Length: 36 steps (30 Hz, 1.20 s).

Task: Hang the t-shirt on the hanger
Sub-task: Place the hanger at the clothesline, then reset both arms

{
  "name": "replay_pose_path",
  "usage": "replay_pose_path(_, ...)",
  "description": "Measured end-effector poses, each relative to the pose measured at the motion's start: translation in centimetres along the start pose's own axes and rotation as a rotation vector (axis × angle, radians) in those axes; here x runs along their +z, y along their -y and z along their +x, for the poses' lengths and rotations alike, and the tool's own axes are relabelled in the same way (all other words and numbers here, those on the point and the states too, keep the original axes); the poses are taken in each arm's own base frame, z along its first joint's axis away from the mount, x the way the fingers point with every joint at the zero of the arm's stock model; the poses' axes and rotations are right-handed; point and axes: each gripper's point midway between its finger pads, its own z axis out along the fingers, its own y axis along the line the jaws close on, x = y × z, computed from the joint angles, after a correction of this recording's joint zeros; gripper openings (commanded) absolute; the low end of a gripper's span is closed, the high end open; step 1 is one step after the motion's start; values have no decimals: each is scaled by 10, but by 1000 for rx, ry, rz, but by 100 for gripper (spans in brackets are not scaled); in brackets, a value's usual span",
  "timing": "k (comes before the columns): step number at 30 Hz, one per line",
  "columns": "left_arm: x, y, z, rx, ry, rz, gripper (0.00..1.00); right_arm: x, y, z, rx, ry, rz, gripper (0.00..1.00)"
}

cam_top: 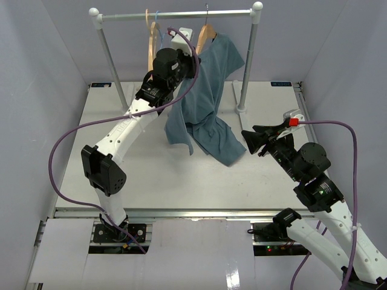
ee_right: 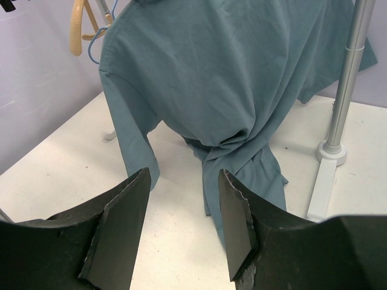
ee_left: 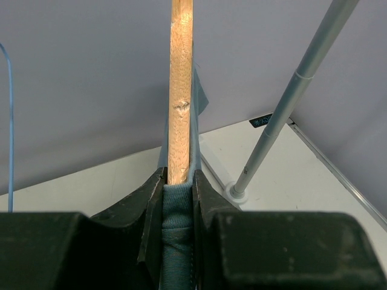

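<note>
The t-shirt [cam_top: 205, 96], a floppy short-sleeved garment of dusty teal-blue cloth, hangs bunched in the middle of the scene. Its top is draped over a hanger up at the rail and its lower end trails down toward the white table [cam_top: 181, 181]. Over the far half of the table stands a clothes rack [cam_top: 250, 54] of grey metal tube with white ball ends.

The right gripper [ee_right: 183, 175] sits low near the shirt's lower end without touching it, its black jaws half open and empty. The left gripper [ee_left: 178, 181] is raised to the rail, its jaws pinched narrow on the light natural-wood hanger [ee_left: 180, 90] and a fold of teal cloth together.

Left of it on the rail hang a second wooden hanger with a tan hook [cam_top: 150, 39] and a thin blue wire hanger [ee_left: 11, 139].
</note>
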Motion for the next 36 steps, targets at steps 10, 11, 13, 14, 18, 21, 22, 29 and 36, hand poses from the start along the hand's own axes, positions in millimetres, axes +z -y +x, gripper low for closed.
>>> replay_pose_path(10,3,12,12,-15,-12,71,53,0,1,4,0,-3,0,55)
replay_pose_path(11,2,15,13,-14,-13,91,54,-1,1,3,0,-2,0,55)
replay_pose_path(13,-1,21,14,-12,-15,125,55,-1,0,2,0,1,0,55)
replay_pose_path(14,-4,23,13,-11,-12,142,55,-1,0,2,0,1,0,56)
replay_pose_path(18,-26,32,9,-1,-21,202,55,-1,0,2,0,2,-1,56)
replay_pose_path(21,-46,36,-3,0,-9,231,55,-1,0,2,0,2,-1,56)
replay_pose_path(22,-54,37,-7,0,-5,239,54,-1,0,2,0,2,-1,56)
replay_pose_path(29,-91,37,-21,-15,-6,244,29,-4,0,-1,-1,13,-3,56)
replay_pose_path(36,-92,20,33,-41,-144,159,9,-4,0,-1,-1,14,-4,56)
